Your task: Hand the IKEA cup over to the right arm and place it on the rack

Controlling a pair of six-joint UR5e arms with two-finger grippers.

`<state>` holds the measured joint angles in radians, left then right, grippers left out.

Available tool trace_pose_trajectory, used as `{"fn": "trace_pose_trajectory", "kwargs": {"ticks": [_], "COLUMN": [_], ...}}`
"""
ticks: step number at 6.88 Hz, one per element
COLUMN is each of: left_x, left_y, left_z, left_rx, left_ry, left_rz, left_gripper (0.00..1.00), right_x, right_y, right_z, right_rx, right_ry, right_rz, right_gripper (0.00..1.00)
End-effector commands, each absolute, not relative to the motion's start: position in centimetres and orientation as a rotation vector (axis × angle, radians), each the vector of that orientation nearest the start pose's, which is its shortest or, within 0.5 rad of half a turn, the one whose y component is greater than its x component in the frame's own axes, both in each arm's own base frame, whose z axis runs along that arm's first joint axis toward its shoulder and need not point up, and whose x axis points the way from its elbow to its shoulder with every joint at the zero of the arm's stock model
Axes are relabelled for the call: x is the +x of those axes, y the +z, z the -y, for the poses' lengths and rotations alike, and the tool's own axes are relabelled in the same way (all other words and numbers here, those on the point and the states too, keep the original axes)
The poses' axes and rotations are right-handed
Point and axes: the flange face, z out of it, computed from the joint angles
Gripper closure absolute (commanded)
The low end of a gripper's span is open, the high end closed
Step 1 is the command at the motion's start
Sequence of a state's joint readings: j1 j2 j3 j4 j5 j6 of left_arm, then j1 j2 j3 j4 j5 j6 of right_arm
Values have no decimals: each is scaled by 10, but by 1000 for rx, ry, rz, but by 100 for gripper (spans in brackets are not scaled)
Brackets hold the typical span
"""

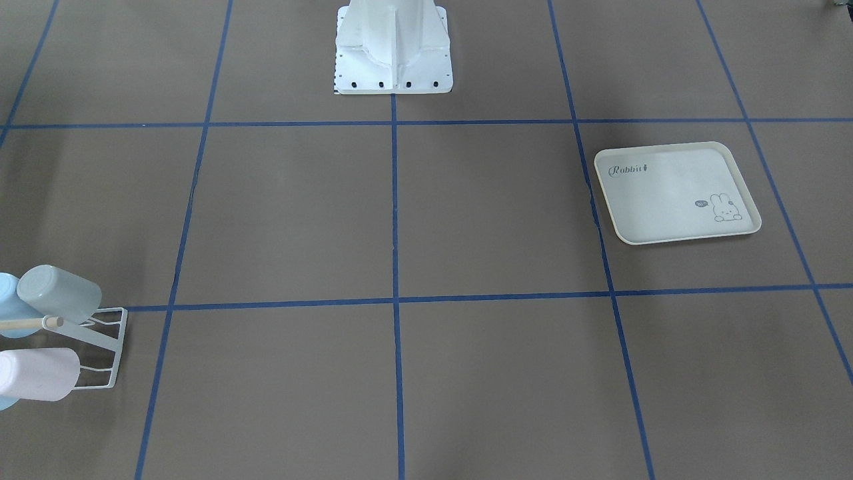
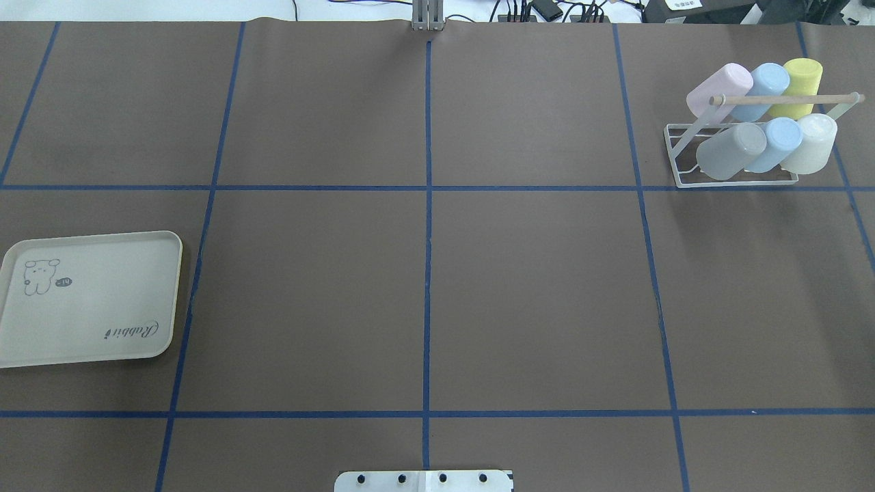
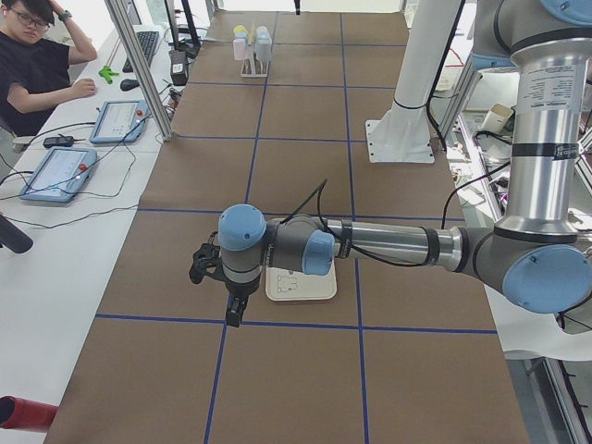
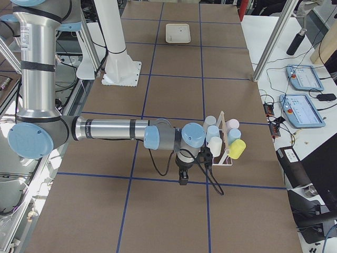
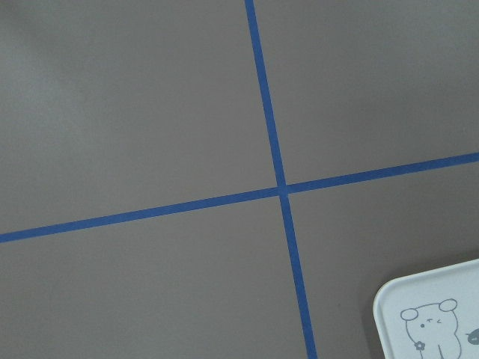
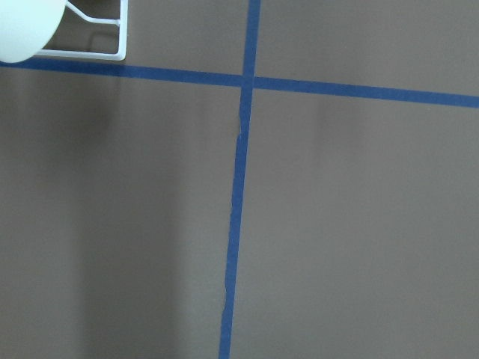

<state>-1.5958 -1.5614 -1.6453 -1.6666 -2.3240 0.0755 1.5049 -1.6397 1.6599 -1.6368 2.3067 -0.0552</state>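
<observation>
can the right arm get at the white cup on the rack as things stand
Probably yes. The right end effector hangs close beside the rack on the robot's side, and the white cup sits at the end of the row nearest it, with only bare table between.

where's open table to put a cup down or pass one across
The middle is bare: every taped square between the rabbit tray and the rack, out from the base plate. The tray is empty too. Crowded only at the rack, loaded with six cups.

Brown table (image 2: 307, 287) with rack (image 2: 786, 99), tray (image 2: 89, 301)
</observation>
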Motion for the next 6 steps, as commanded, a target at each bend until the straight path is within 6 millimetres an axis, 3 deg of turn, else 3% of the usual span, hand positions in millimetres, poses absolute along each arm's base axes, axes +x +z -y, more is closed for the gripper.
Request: {"fn": "trace_pose_trajectory", "kwargs": {"ticks": [1, 3, 6], "left_x": [-79, -79, -79], "left_y": [612, 622, 621], "left_z": [495, 488, 488], "left_rx": [203, 181, 182], "left_ry": [108, 100, 100], "left_rz": [-724, -726, -727], "left_gripper": [0, 0, 0], "right_x": [36, 36, 36], "right_y": [656, 656, 655], "right_z": [462, 462, 463], "right_rx": [-46, -46, -44], "right_ry": [-99, -99, -99], "right_rz": [736, 736, 736], "right_gripper": [0, 0, 0]}}
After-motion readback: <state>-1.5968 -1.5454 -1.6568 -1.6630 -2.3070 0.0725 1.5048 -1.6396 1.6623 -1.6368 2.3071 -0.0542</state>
